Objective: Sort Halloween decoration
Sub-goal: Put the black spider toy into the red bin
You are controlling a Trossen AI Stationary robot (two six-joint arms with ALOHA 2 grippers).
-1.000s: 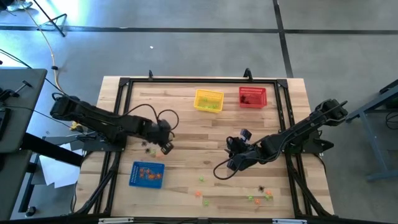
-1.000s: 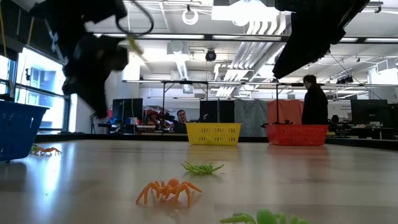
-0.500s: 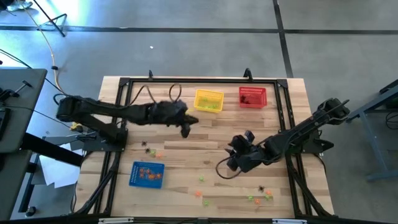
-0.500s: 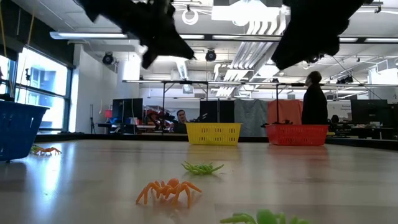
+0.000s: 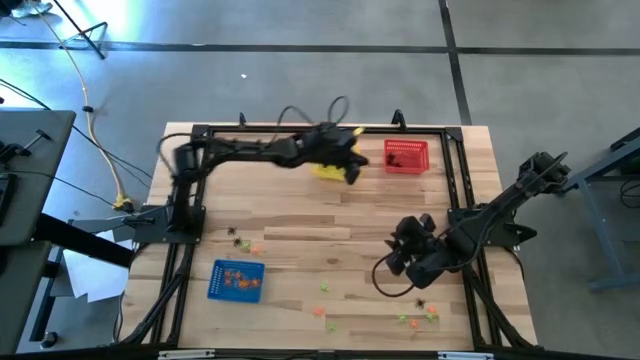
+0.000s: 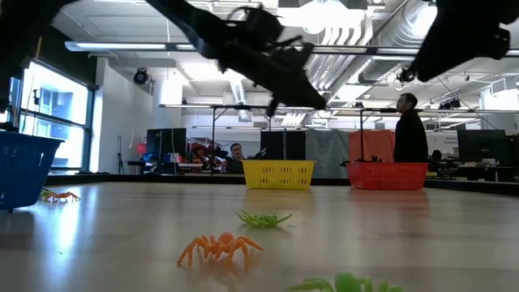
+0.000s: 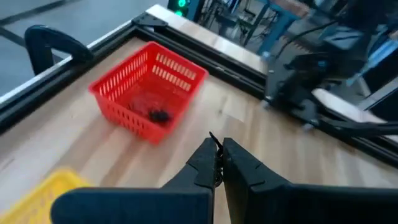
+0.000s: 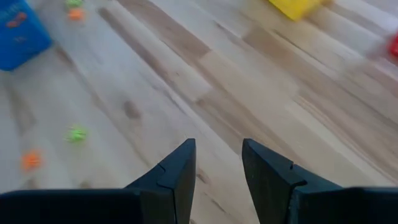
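Looking straight down, the left gripper (image 5: pixel 350 165) hangs over the far part of the wooden table (image 5: pixel 300 215), above the right side of the yellow basket (image 5: pixel 330 162), with the red basket (image 5: pixel 406 156) just beside it to the right. The right gripper (image 5: pixel 400 262) sits over open boards right of centre, toward the near side. A blue basket (image 5: pixel 236 281) stands near the left front and holds orange trinkets (image 5: pixel 236 279). Loose trinkets lie in two groups: a black and an orange one (image 5: pixel 240 242) just beyond the blue basket, and a scatter of orange, green and black pieces (image 5: pixel 420 312) along the near edge at right. The middle of the table is bare, and a black frame (image 5: pixel 200 135) runs along the borders.

From table height, an orange spider (image 6: pixel 219 246) and a green spider (image 6: pixel 263 218) lie in the foreground, another orange one (image 6: pixel 61 195) by the blue basket at far left, and a green piece (image 6: pixel 345 285) at the near edge. A person (image 6: pixel 409 130) stands behind the red basket.

On the left wrist camera, the fingers (image 7: pixel 205 165) are pressed almost together; whether anything is pinched between them I cannot tell. A black trinket (image 7: pixel 158 115) lies inside the red basket.

On the right wrist camera, the fingers (image 8: pixel 177 171) stand apart and empty above bare wood, with a green trinket (image 8: pixel 77 133) and an orange one (image 8: pixel 30 160) nearby.
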